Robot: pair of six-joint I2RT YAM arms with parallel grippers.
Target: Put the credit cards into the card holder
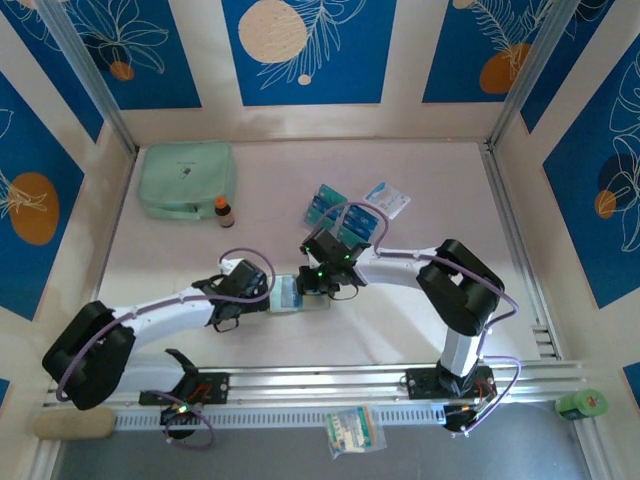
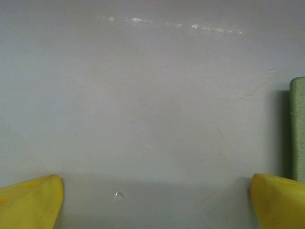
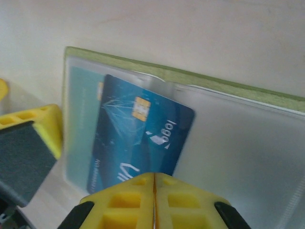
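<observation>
The olive-green card holder (image 3: pixel 190 78) lies open on the table, its clear pockets facing up. A blue credit card (image 3: pixel 143 133) with a gold chip rests slanted on the left pocket, over a teal card (image 3: pixel 81 119) under the plastic. My right gripper (image 3: pixel 154 177) is shut, its yellow tips together over the blue card's near edge, nothing between them. My left gripper (image 2: pixel 155 200) is open over bare table, the card holder's edge (image 2: pixel 298 129) just to its right. From above, the card holder (image 1: pixel 298 295) sits between both grippers. More teal cards (image 1: pixel 325 205) lie farther back.
A mint-green zip pouch (image 1: pixel 186 178) and a small brown bottle (image 1: pixel 224 211) stand at the back left. A white-and-blue packet (image 1: pixel 388 198) lies beside the loose cards. Another packet (image 1: pixel 352 430) sits by the front rail, and a green object (image 1: pixel 582 403) at the front right.
</observation>
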